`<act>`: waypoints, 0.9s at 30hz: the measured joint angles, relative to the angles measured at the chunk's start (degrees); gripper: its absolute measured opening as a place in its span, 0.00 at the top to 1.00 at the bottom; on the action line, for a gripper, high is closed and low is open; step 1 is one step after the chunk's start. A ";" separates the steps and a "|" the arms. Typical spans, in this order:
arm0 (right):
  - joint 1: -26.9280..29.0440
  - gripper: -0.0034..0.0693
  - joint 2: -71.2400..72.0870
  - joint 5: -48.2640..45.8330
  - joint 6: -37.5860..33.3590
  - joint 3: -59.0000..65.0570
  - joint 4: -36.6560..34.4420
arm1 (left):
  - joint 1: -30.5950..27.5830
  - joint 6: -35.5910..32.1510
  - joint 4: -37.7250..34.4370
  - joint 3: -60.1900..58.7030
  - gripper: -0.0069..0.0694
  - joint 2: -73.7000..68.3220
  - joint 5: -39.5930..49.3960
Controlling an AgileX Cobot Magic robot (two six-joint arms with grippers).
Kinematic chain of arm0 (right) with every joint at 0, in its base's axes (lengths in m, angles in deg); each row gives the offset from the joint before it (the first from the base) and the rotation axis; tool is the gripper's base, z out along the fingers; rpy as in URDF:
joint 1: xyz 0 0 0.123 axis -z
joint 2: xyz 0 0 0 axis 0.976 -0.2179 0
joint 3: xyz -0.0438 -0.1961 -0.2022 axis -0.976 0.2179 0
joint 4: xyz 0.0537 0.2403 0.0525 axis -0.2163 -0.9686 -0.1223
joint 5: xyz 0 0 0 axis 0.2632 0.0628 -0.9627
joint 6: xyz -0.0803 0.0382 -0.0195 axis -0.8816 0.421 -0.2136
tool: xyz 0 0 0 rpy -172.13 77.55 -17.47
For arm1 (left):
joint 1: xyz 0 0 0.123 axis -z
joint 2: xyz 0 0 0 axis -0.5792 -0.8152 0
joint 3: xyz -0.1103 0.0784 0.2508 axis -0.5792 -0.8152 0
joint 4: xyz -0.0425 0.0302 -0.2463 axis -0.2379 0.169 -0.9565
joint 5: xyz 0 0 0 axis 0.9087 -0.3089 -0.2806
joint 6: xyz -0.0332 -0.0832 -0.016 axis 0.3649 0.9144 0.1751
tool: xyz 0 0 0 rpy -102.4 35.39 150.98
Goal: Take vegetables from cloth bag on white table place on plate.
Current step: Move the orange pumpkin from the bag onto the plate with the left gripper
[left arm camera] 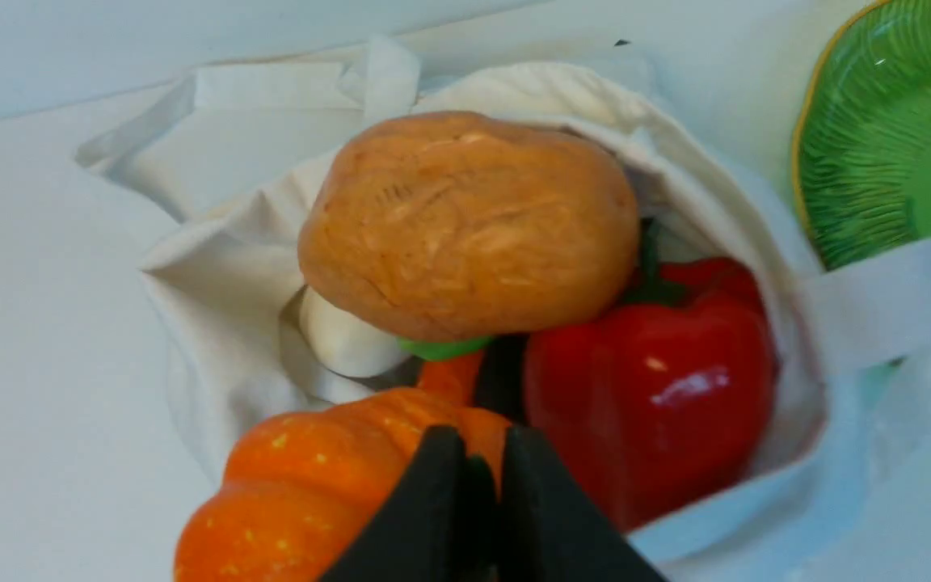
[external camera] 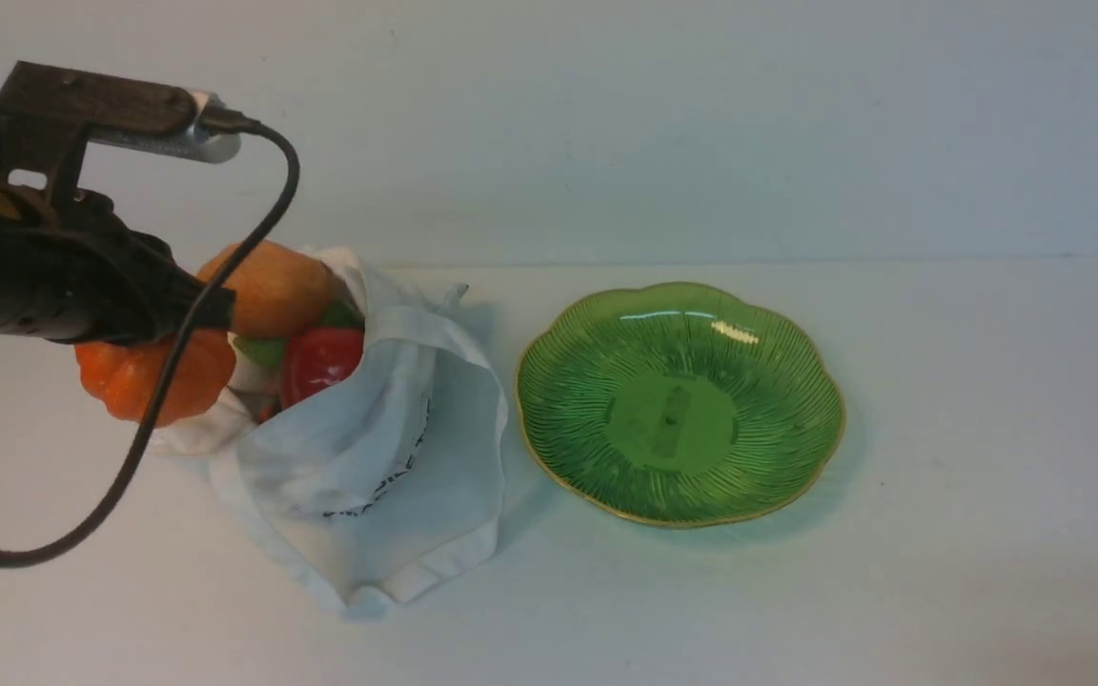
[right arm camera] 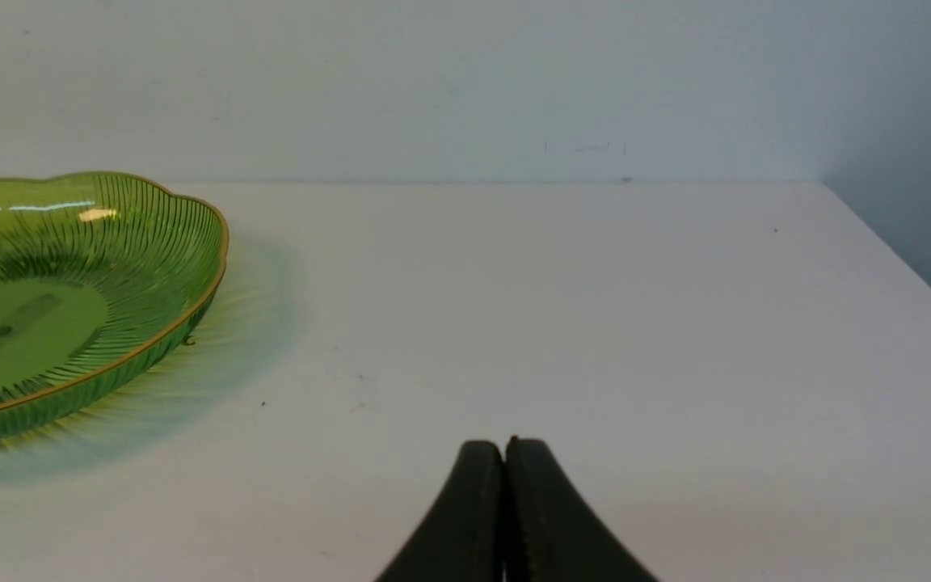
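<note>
The cloth bag (external camera: 387, 448) lies open on the white table (external camera: 987, 476), left of the empty green plate (external camera: 682, 419). In its mouth are the brown potato (external camera: 273, 286) on top, the red pepper (external camera: 320, 362) and a green piece (external camera: 263, 351). My left gripper (external camera: 223, 310) holds up the orange pumpkin. In the left wrist view its jaws (left arm camera: 479, 453) are nearly together on a thin dark green stem atop the pumpkin (left arm camera: 312, 485), beside the pepper (left arm camera: 659, 380) and below the potato (left arm camera: 465, 226). A white piece (left arm camera: 344, 339) lies under the potato. My right gripper (right arm camera: 504, 444) is shut and empty.
The left arm's black cable (external camera: 130, 467) loops down in front of the bag. The plate (right arm camera: 69, 267) lies to one side of my right gripper. The table's side edge (right arm camera: 902, 259) and a back wall (external camera: 606, 124) bound the space.
</note>
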 joint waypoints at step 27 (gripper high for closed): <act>0.00 0.97 0.00 0.00 0.00 0.00 0.00 | 30.01 -17.63 -27.48 16.17 0.84 -30.25 -19.00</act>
